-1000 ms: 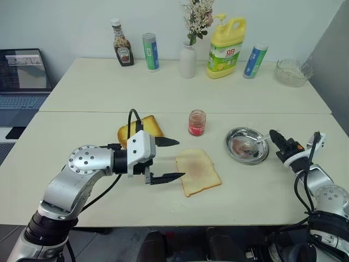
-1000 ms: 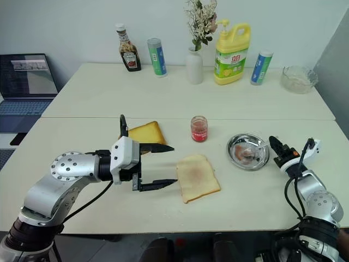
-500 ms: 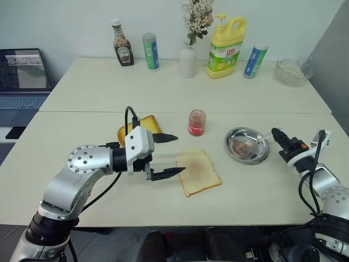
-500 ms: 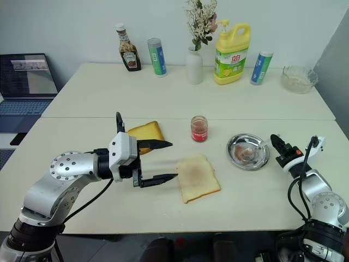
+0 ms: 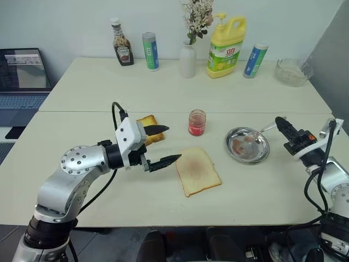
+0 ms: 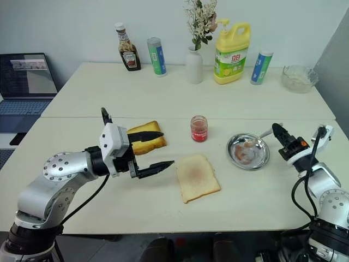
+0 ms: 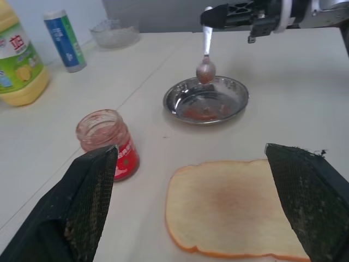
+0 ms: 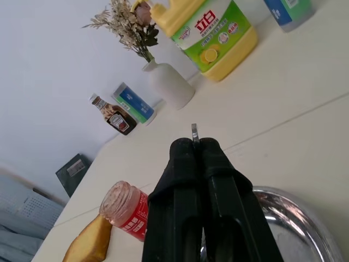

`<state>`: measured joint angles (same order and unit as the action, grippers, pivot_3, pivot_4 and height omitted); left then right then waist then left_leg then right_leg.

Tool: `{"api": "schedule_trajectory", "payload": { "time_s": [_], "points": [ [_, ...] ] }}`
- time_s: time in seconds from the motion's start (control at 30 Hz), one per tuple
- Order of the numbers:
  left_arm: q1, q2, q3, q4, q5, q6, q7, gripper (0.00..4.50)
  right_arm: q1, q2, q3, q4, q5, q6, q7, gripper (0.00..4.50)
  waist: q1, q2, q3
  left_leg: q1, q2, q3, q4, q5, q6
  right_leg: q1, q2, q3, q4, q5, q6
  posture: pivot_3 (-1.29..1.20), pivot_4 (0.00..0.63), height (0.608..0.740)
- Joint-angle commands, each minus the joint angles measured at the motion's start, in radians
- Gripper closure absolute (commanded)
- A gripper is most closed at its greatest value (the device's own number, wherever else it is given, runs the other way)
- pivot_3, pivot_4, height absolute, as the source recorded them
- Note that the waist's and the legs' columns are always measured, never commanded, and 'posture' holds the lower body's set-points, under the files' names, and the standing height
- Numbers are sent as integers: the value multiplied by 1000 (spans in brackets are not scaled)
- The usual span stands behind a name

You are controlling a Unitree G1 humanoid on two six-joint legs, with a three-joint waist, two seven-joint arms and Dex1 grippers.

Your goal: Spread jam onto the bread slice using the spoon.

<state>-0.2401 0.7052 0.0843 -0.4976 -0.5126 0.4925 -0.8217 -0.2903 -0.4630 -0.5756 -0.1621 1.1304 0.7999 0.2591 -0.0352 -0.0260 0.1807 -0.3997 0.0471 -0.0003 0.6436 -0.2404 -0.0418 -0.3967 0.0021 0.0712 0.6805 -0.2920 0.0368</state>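
The bread slice lies flat near the table's front, with a faint brownish-pink centre. Behind it stands the small jar of red jam, its lid off. My right gripper is shut on the handle of the spoon, which hangs bowl-down above the round steel dish. The handle's end pokes out between the fingers. The spoon's bowl carries a reddish smear. My left gripper is open and empty, left of the bread and pointing toward it.
A thicker golden toast piece lies behind my left gripper. Along the far edge stand a ketchup bottle, a can, a white vase, a yellow detergent bottle, a blue tube and a glass bowl. A laptop sits far left.
My right gripper has lifted the spoon up out of the steel dish. My left gripper has drawn back to the left, away from the bread, and swung slightly.
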Motion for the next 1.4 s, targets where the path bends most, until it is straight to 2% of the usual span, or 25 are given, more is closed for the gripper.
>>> {"api": "schedule_trajectory", "payload": {
  "time_s": [0.03, 0.3, 0.43, 0.67, 1.0, 1.4],
  "points": [
    [0, 10, 57, -39, -27, 13, 28, 0, -83, -35, 15, -120, 60, 0, -33, 4462, 0, 0, 0, 0, 0, 0, 0, 0, 0, 0, 0, 0, 0, 0, 0, 0, 150, 740],
    [24, 20, 83, -48, -16, 36, 66, 0, -320, -22, 214, -114, -44, -36, -40, 4462, -3, 0, 0, -1, 1, -1, 0, 0, 0, -2, 1, 0, 0, 1, -1, 0, 150, 740],
    [17, 6, 73, -55, -11, 57, 110, 0, -430, -15, 379, -58, -208, -95, 49, 4462, 1, 0, 0, -3, 1, 0, 0, 0, 0, -4, 1, 0, 0, 2, -3, 0, 150, 740],
    [7, 6, 58, -56, -16, 80, 128, 0, -502, 25, 592, 89, -501, -271, 199, 4462, 3, 0, 0, -8, 1, 0, 0, 0, 0, -9, 0, -1, 0, 2, -3, 0, 150, 740],
    [-15, 2, 43, -48, -27, 87, 116, 0, -524, 63, 679, 262, -753, -489, 326, 4462, 3, 0, 0, -9, 0, -1, 1, 0, 0, -10, -1, -2, 1, 3, -3, 0, 150, 740],
    [-52, -10, 4, -21, -15, 68, 105, 0, -519, 83, 756, 356, -958, -690, 417, 4462, 3, 0, 0, -9, 0, -1, 1, 0, 0, -10, -1, -2, 1, 3, -3, 0, 150, 740]
  ]
}}
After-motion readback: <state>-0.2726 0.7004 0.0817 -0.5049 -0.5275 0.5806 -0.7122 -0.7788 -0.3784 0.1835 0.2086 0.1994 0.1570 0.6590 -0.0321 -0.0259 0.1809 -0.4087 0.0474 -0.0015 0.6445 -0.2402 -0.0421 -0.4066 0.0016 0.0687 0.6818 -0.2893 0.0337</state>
